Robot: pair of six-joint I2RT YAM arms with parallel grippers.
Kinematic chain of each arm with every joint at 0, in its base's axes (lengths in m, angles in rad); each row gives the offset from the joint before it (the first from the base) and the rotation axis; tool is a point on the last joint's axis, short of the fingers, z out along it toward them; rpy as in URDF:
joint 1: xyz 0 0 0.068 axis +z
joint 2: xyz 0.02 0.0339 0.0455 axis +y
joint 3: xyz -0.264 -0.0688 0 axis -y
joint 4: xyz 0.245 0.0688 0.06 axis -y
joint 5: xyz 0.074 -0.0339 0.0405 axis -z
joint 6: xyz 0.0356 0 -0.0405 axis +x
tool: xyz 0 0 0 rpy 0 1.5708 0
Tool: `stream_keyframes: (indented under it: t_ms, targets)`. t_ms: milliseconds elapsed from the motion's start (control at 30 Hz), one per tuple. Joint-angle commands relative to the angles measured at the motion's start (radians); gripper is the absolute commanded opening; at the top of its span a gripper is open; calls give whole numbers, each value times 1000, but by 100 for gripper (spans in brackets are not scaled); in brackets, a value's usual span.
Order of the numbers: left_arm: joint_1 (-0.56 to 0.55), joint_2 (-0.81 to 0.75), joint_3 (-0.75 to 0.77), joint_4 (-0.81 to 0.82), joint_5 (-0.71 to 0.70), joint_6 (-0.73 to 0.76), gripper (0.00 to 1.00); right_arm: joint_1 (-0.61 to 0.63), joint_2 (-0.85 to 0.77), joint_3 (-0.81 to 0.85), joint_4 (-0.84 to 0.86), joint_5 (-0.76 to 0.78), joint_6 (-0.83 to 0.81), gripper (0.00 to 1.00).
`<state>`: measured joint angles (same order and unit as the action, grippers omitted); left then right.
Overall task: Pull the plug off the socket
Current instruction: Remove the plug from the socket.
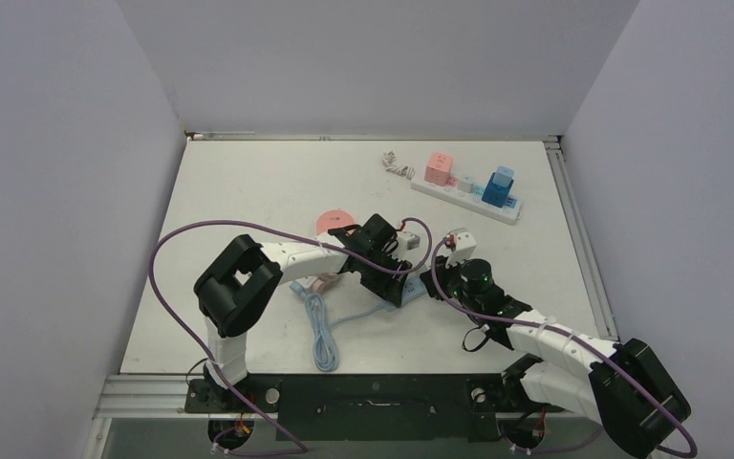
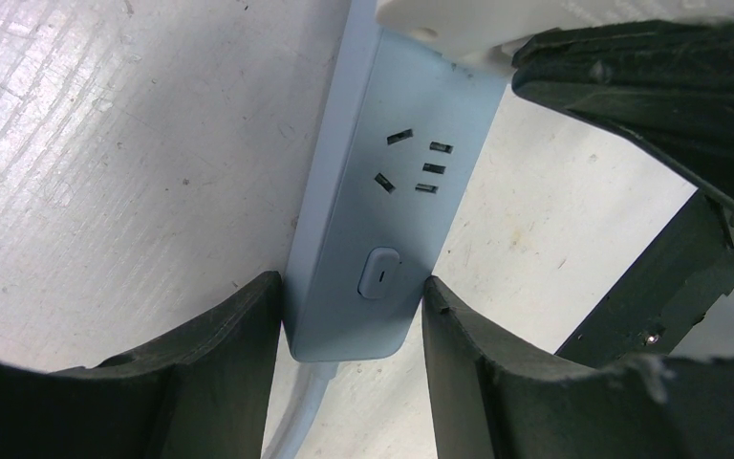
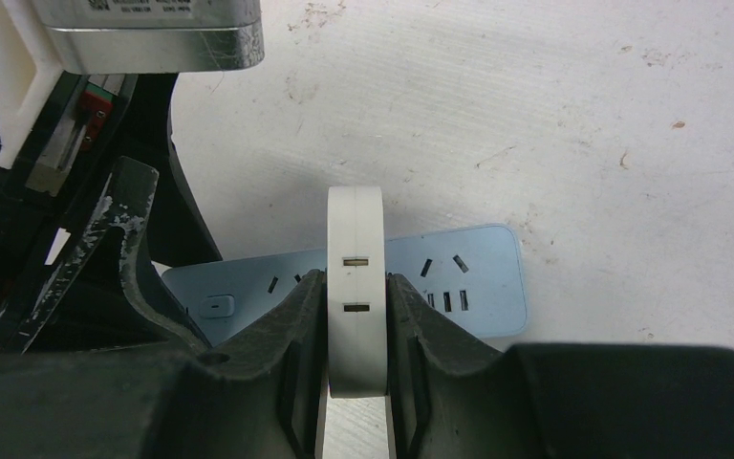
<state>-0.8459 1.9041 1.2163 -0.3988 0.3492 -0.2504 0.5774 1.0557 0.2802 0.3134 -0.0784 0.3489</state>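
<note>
plug (image 3: 356,234) within right tool (image 3: 356,298), clear of socket (image 3: 483,287)

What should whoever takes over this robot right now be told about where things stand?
The left fingers are shut against both sides of the pale blue plastic power strip at its switch end, on the white table.
The right fingers are clamped on the flat white plastic plug, over the strip's middle.
Done: both grips are set.
Unclear: whether the plug's pins have cleared the socket.
Left to do: probably pull the plug straight up and away while the left fingers hold the strip down.
</note>
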Motion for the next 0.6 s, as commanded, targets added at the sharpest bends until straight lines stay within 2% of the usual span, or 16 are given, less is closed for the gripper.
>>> stream_keyframes:
  t_ms: [0,233,567]
  targets:
    - [34,51,-23,-83,-148,-20,0,28,-39,20,51,59,-19,5]
    - [49,46,-25,-80,-144,-20,0,186,5,55,33,213,-74,5]
    - [65,41,-25,-78,-132,-23,0,253,36,77,15,296,-83,5]
